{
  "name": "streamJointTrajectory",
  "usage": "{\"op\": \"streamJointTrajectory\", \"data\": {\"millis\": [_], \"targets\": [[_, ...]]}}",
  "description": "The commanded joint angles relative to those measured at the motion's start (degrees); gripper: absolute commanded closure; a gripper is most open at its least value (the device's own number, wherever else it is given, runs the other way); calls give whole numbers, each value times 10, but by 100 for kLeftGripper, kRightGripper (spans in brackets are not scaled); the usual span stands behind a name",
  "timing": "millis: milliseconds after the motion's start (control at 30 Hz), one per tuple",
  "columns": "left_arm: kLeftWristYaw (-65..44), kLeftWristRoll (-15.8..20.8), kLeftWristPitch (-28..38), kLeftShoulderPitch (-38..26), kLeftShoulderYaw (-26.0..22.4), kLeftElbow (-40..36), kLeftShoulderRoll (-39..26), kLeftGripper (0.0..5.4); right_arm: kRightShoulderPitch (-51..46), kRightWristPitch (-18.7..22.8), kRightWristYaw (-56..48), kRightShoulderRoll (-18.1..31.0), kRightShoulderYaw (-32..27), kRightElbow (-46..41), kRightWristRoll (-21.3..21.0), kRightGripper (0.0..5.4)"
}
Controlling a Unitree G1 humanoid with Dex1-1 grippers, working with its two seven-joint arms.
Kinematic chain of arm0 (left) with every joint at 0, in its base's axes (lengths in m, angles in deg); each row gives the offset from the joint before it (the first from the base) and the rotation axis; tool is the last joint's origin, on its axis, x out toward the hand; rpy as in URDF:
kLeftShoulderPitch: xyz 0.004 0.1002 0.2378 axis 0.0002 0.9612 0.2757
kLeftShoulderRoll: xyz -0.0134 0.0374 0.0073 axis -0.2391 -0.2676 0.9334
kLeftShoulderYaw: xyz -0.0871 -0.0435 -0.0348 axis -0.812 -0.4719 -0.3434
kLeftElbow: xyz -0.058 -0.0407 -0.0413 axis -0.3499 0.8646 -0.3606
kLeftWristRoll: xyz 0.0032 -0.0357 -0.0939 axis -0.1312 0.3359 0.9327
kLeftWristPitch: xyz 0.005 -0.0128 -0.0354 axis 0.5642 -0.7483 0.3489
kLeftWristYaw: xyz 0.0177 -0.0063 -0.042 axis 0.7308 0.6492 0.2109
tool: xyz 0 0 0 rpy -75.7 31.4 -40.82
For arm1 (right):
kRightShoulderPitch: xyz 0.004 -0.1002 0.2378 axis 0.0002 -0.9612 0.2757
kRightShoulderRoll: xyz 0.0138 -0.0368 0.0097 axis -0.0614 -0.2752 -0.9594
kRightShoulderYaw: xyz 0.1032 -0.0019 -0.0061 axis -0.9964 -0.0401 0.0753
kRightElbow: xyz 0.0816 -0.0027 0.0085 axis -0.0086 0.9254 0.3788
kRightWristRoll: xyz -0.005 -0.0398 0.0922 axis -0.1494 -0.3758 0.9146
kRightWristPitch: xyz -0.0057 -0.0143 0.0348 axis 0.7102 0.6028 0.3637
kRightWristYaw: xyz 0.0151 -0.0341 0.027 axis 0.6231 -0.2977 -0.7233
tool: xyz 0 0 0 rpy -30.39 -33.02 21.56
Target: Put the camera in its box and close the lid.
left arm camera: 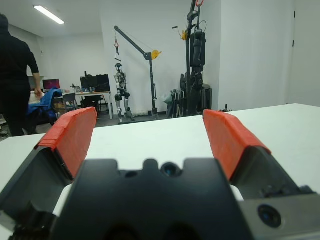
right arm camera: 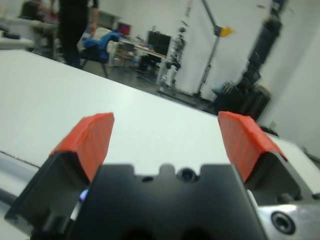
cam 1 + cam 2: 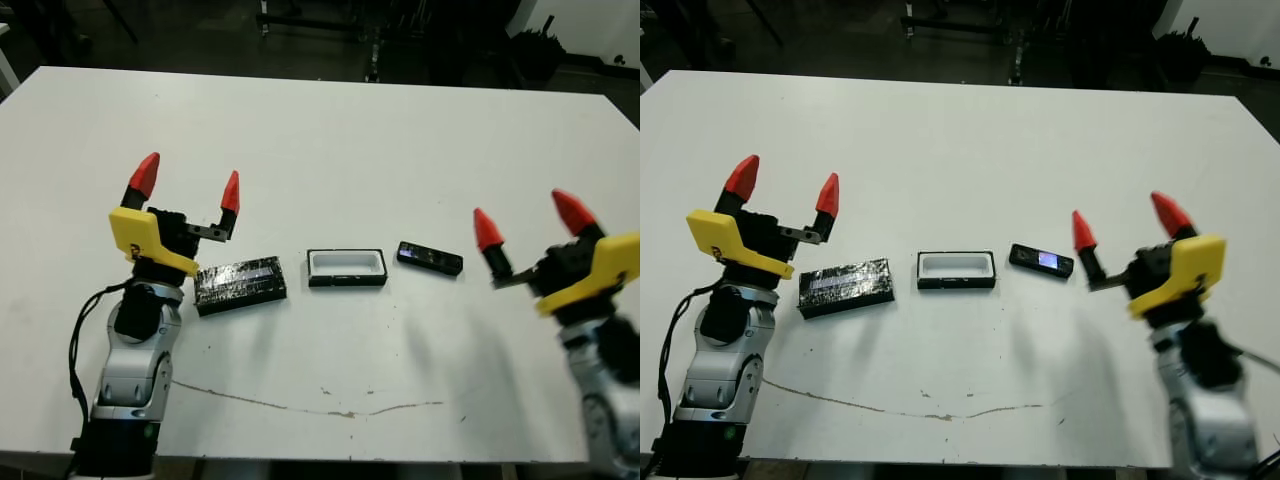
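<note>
I am looking at the white counter [image 3: 330,150] with three things lying in a row near me: the flat glossy black slab of a lid [image 3: 240,284] on the left, the small black-walled box with its white rounded inside [image 3: 346,267] in the middle, open and with nothing in it, and the slim black bar of a camera [image 3: 430,258] just right of the box, lying at a slight angle with a bluish glint on top. I judge the step in hand to be picking up the camera, so I am planning to bring the right gripper [image 3: 527,223] down over it, turn the fingers across its narrow width, and pinch near the middle so it stays level for the drop into the box. The right gripper is hovering right of the camera, fingers spread wide, holding and touching nothing. The left gripper [image 3: 188,183] is hanging above and behind the lid, its fingers also wide apart and empty.
</note>
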Motion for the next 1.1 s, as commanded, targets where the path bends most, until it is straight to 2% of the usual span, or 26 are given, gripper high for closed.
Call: {"op": "streamJointTrajectory", "data": {"millis": [33,167,333,433,567,733,1033,1100], "targets": [[5,-8,-13,7,0,-5,-4,0,96,19,-98,76,7,90,18,3],[6,-5,-16,7,1,-7,-1,0,202,25,-207,111,45,218,16,3],[7,-6,-21,7,1,-10,-1,0,310,-19,-331,126,115,390,-37,3],[10,-7,-24,6,0,-11,-1,0,372,-64,-417,118,154,518,-71,3],[12,-12,-20,6,0,-8,-1,0,424,-96,-488,101,193,614,-111,3],[9,-11,-22,8,1,-10,-1,0,459,-99,-543,76,216,671,-137,3],[7,-5,-23,12,0,-4,1,0,436,-134,-551,44,207,674,-135,3],[7,-6,-21,11,0,-3,0,0,431,-114,-548,37,208,673,-135,3]]}}
